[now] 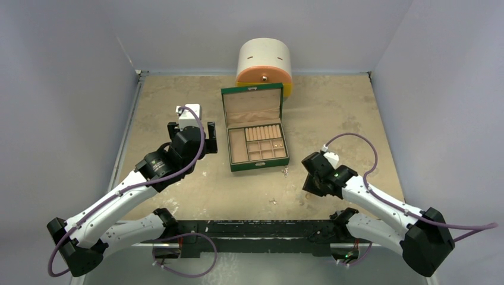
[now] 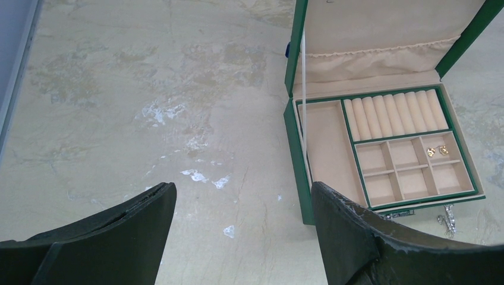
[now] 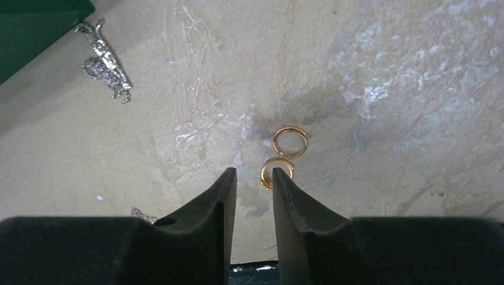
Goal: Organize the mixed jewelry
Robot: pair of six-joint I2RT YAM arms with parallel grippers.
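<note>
So far little looks sorted, and I judge most of the job is still ahead. At the left of the overhead view, the left jaws hang wide apart and empty above the desk (image 2: 119,89). Toward the middle the green box (image 1: 252,168) lies open. A pair of gold pieces (image 2: 438,151) sits in its upper right small compartment, and the other compartments look empty. Just off the box's front right corner a silvery piece (image 3: 106,64) lies on the desk. Its long axis slants from upper left to lower right in the right wrist view. Further right, two gold rings (image 3: 290,129) lie flat on the desk, one above the other, about touching. The right jaws stand slightly apart with nothing between them, their tips just beside the nearer ring (image 3: 277,160).
</note>
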